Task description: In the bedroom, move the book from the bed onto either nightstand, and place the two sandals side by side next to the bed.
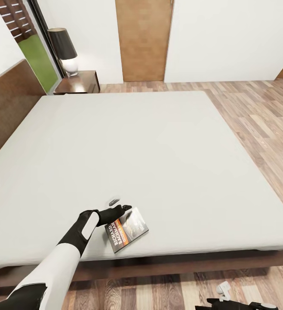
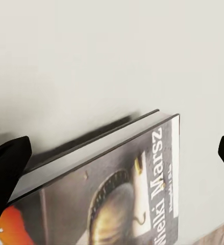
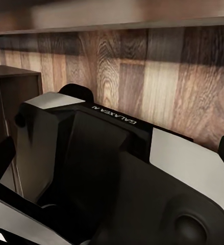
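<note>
Book on one big bed, lower centre of the head view.

One bed (image 1: 128,163), one nightstand (image 1: 78,82) (upper left, one lamp (image 1: 64,49)), one book (image 1: 127,229) near the mattress's front edge; left gripper (image 1: 123,210) spread wide at it.

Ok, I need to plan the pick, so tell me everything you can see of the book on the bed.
The small thin paperback book lies flat, cover up, on the pale-grey mattress near its front side edge, turned at an angle. Its dark cover picture carries an orange band with white lettering "RICHARD BACHMAN"; the left wrist view shows "Wielki Marsz" along one edge and pale page edges. It is closed and looks undamaged. The black left end effector is open, fingers either side of the book's far edge; contact cannot be told.
</note>
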Controlling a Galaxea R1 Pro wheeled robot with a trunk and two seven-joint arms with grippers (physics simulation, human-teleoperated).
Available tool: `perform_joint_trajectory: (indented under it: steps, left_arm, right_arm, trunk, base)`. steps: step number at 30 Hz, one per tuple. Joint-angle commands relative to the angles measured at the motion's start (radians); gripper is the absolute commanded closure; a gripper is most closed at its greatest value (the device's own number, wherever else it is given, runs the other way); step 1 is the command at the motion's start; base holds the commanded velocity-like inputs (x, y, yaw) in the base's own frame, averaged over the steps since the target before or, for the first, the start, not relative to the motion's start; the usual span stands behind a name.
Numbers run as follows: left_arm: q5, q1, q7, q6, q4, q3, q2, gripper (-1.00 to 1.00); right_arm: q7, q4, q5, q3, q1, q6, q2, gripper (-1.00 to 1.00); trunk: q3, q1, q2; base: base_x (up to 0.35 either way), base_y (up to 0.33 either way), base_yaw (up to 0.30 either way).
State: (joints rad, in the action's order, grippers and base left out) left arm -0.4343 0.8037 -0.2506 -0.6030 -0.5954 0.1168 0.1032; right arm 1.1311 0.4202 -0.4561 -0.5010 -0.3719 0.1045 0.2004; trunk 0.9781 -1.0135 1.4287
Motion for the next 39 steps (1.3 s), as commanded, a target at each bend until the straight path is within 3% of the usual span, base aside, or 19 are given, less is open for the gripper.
perform_joint_trajectory:
  steps: [1,39]
  left_arm:
    - [0.008,0.000,0.001,-0.008,0.000,0.006,0.001,-1.00]
    - [0.008,0.000,0.001,-0.008,0.000,0.006,0.001,-1.00]
  right_arm:
    - [0.007,0.001,-0.006,-0.008,0.000,0.011,-0.001,-1.00]
    - [0.007,0.001,-0.006,-0.009,0.000,0.011,-0.001,-1.00]
  trunk:
    - [0.001,0.000,0.000]
    - [-0.009,0.011,-0.021]
  base:
    - [-0.005,0.000,0.000]
    - [0.000,0.000,0.000]
